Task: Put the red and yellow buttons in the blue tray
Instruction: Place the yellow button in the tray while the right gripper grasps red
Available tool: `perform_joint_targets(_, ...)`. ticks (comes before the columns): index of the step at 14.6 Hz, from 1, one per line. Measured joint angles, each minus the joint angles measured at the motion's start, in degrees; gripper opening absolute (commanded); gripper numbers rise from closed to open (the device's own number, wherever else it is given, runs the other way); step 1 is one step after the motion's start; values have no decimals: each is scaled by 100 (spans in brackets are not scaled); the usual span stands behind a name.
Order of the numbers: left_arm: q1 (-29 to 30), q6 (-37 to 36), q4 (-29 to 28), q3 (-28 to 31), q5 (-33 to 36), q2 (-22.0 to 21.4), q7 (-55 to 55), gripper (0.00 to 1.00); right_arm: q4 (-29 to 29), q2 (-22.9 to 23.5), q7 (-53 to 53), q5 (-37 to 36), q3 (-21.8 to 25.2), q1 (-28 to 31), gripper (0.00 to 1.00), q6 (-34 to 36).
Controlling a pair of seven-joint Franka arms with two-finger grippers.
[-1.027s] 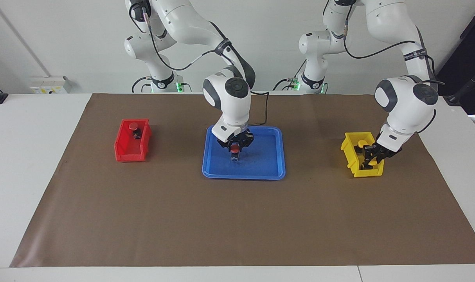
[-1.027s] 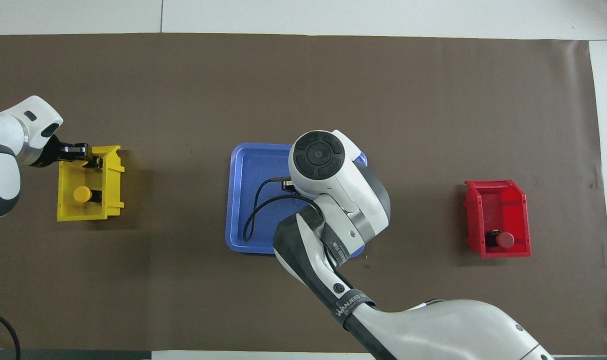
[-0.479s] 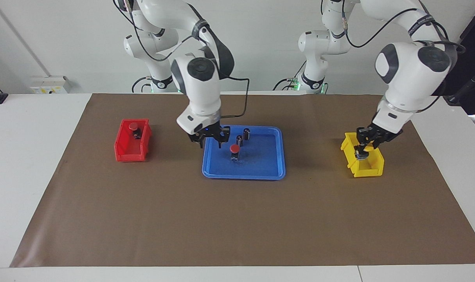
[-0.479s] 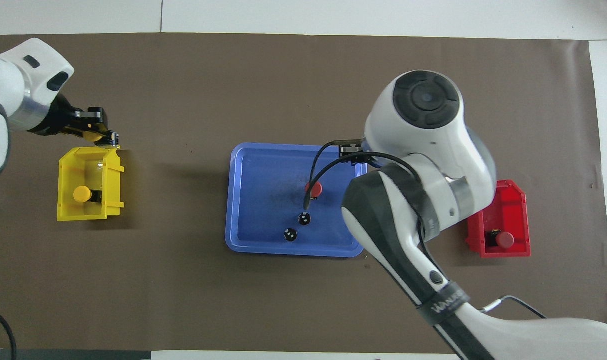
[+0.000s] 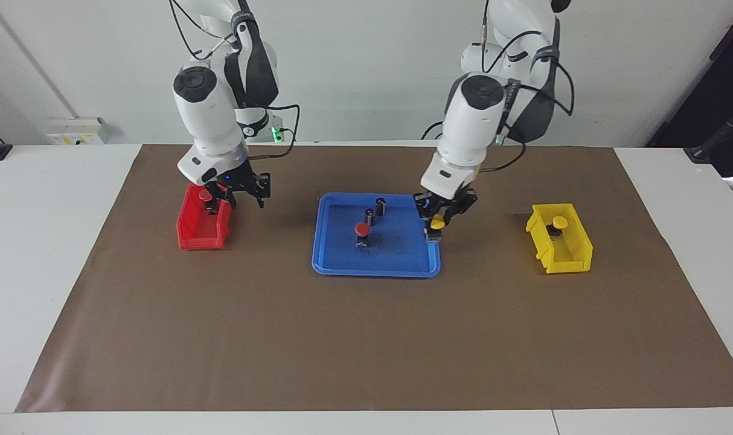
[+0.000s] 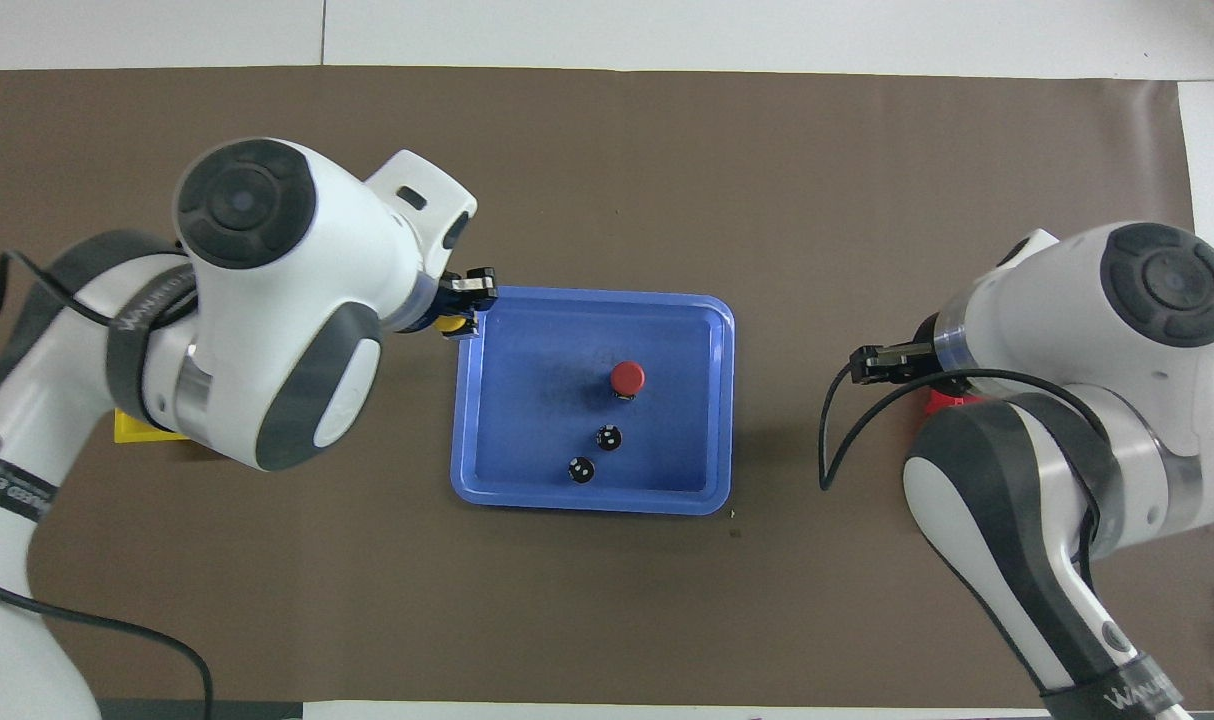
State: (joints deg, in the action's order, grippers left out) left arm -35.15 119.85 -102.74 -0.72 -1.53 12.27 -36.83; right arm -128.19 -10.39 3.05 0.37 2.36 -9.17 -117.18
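The blue tray (image 5: pixel 403 248) (image 6: pixel 527 400) lies mid-table with one red button (image 5: pixel 361 229) (image 6: pixel 626 377) standing in it. My left gripper (image 5: pixel 438 221) (image 6: pixel 459 303) is shut on a yellow button (image 5: pixel 437 225) (image 6: pixel 450 322) in the air, over the tray's rim at the left arm's end. A second yellow button (image 5: pixel 559 221) sits in the yellow bin (image 5: pixel 569 254). My right gripper (image 5: pixel 244 196) (image 6: pixel 864 365) hangs open and empty between the tray and the red bin (image 5: pixel 197 232), which has a red button (image 5: pixel 204 195) inside it.
Two capless dark cylinders (image 5: pixel 380 205) (image 5: pixel 370 215) stand in the tray, nearer to the robots than the red button. In the overhead view the arms cover most of both bins. A brown mat (image 5: pixel 366 338) covers the table.
The right gripper let go of the red button in the tray and swung toward the red bin. The left gripper lifted a yellow button from the yellow bin to the tray's rim.
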Motion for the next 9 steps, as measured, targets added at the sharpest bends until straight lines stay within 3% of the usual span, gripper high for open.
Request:
perform_joint_targets(4,-143,690,-104,11,-25,609,-62,1,-1004,-666,-1066,0,9,955,66,-599)
perform_joint_targets(9,-205,767,-103,24,-75,736,-61,2,-1550,-796,-1456,1,-11,1212,66,-919)
